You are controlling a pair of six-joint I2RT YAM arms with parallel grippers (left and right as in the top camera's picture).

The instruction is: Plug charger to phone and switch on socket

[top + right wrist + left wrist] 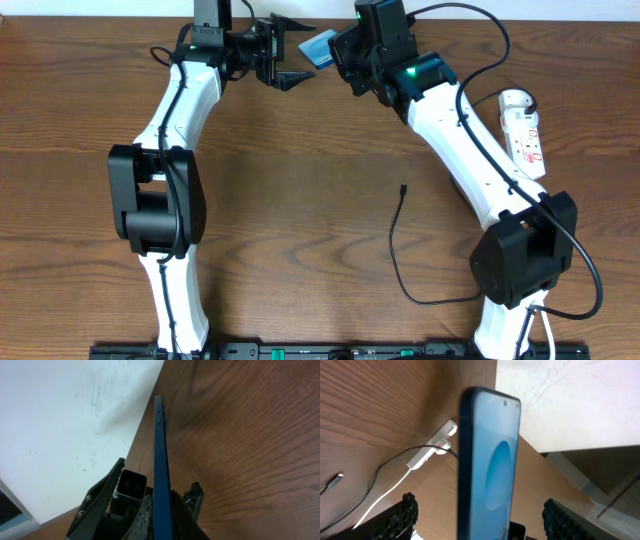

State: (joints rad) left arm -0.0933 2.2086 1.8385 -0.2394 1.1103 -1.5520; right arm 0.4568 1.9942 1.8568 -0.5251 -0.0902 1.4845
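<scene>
Blue-lit phone [490, 460], pinched at one end by the right gripper [167, 507], runs lengthwise between the wide-spread jaws of the left gripper [480, 512], which flank it without touching

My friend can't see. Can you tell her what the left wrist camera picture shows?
A phone with a lit blue screen stands tall in the gap between the open black left fingers, touching neither. Behind it, on the brown wooden table, lies a white power strip with its cords.
</scene>
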